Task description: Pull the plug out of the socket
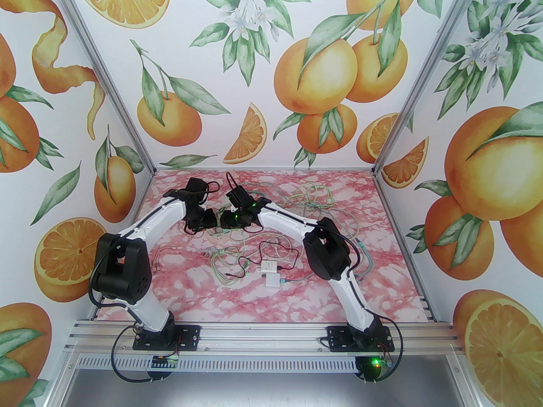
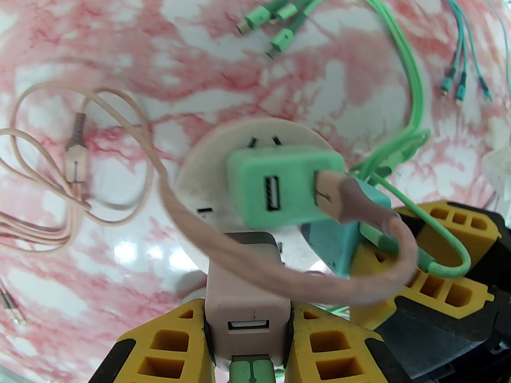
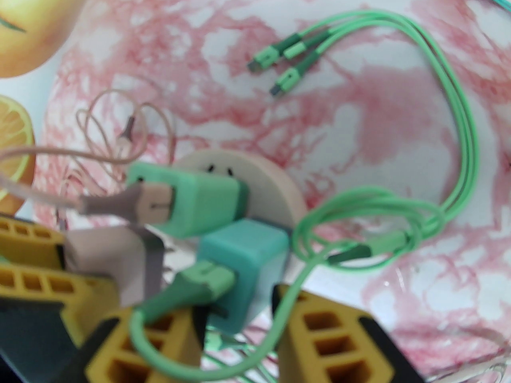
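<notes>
The pink plug (image 2: 243,277) is clamped by the left gripper (image 2: 247,313), jaws nearly closed. The teal plug (image 3: 243,261) looks pinched in the right gripper (image 3: 231,305). Only the teal one is seated in the round socket (image 2: 223,146), between the arms. Pulled apart, the wrong plug could be freed, or the pink cable (image 2: 223,249) snagged on the green plug (image 2: 279,190).

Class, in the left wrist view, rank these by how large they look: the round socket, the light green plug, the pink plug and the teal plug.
1. round socket
2. light green plug and pink plug: they look alike, and the pink one is nearer the camera
3. teal plug, partly hidden
</notes>
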Controlling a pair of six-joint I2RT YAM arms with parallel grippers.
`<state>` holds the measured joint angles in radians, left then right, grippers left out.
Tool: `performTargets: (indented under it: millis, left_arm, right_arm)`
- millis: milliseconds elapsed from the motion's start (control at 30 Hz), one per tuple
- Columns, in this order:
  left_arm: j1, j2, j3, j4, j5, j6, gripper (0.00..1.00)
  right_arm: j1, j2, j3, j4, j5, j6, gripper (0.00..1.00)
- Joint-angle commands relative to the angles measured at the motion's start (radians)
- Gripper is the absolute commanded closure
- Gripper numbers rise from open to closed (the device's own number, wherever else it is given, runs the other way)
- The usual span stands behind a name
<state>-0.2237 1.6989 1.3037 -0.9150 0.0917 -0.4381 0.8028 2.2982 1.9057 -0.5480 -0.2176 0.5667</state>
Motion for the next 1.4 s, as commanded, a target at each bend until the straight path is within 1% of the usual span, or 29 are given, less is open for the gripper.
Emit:
performTargets:
  millis: [0,133,233,467,533,667,733,800,867,900,1033,1167,1200,1233,1300,1367]
  left_arm:
    - [0.002,-0.106,0.018,-0.060,-0.091,0.022,0.90]
    - [0.001,-0.182,-0.005,-0.090,-0.129,0.013,0.90]
    - [0.004,-0.250,-0.053,-0.115,-0.204,-0.012,0.90]
    - [0.075,-0.451,-0.265,-0.130,-0.302,-0.131,0.91]
    - [0.086,-0.504,-0.331,-0.133,-0.323,-0.171,0.89]
    - [0.102,-0.610,-0.479,-0.116,-0.322,-0.272,0.89]
    - [0.104,-0.657,-0.551,-0.087,-0.303,-0.323,0.88]
    - [0.104,-0.710,-0.625,-0.017,-0.262,-0.351,0.88]
    - [0.105,-0.772,-0.697,0.041,-0.248,-0.384,0.86]
    - [0.105,-0.808,-0.725,0.059,-0.248,-0.402,0.83]
    - [0.105,-0.938,-0.810,0.083,-0.251,-0.450,0.78]
    - [0.104,-1.017,-0.864,0.090,-0.236,-0.471,0.70]
    - [0.105,-1.025,-0.873,0.091,-0.231,-0.476,0.66]
    - [0.105,-1.028,-0.877,0.092,-0.226,-0.478,0.58]
    - [0.105,-1.030,-0.873,0.085,-0.223,-0.473,0.41]
    - [0.104,-1.025,-0.856,0.062,-0.238,-0.467,0.26]
  right_arm:
    - [0.026,0.121,-0.077,-0.179,0.050,-0.021,0.66]
    - [0.023,0.117,-0.071,-0.181,0.058,-0.020,0.65]
    - [0.020,0.113,-0.068,-0.181,0.063,-0.020,0.65]
    - [0.017,0.109,-0.062,-0.179,0.063,-0.016,0.65]
    - [0.018,0.107,-0.065,-0.177,0.062,-0.015,0.65]
    - [0.018,0.104,-0.068,-0.172,0.060,-0.013,0.65]
    - [0.018,0.103,-0.067,-0.171,0.058,-0.012,0.65]
    - [0.017,0.100,-0.070,-0.171,0.058,-0.013,0.65]
    - [0.017,0.097,-0.073,-0.172,0.058,-0.013,0.65]
    - [0.018,0.094,-0.075,-0.173,0.060,-0.013,0.65]
    - [0.017,0.084,-0.090,-0.169,0.064,-0.015,0.65]
    - [0.017,0.083,-0.091,-0.166,0.060,-0.014,0.65]
    - [0.017,0.085,-0.089,-0.165,0.058,-0.014,0.65]
    - [0.017,0.087,-0.087,-0.166,0.054,-0.013,0.65]
    - [0.019,0.086,-0.083,-0.166,0.055,-0.012,0.65]
    - [0.018,0.083,-0.083,-0.167,0.055,-0.012,0.65]
